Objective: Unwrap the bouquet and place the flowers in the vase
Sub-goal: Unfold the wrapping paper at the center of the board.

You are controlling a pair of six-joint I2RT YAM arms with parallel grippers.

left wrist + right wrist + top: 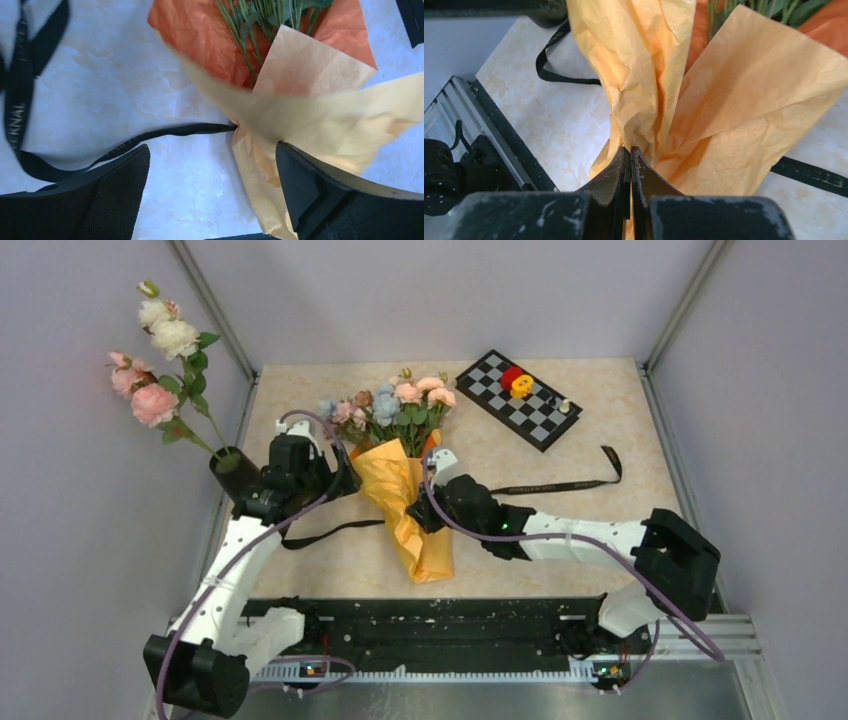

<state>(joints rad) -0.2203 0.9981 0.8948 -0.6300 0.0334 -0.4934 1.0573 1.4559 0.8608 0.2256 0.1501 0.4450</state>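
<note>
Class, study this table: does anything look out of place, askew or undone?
The black ribbon lies slack across the table, trailing from both sides of the bouquet. A chessboard sits askew at the far right, unrelated to the flowers.

The bouquet (pixel 398 485) is wrapped in thin, matt, crinkled paper, pale orange-yellow outside with a deeper orange sheet inside. Its flowers (pixel 400 400) have soft, cloth-like petals and matt green leaves. The ribbon (pixel 560 485) is flat black woven cloth with faint lettering. The bench (pixel 620 430) has a smooth, marbled beige top with a slight sheen. The vase (pixel 232 475), at the left of the top view, is matt black. The left claw (pixel 210 150) has matt black plastic fingers (pixel 115 200), one faced with a finely textured pad. The right claw (pixel 630 150) is black plastic too, scuffed with pale marks. The arms (pixel 225 570) wear smooth white plastic shells. The rail (pixel 720 635) along the bottom of the top view is mostly black, with pale scuffs.
</note>
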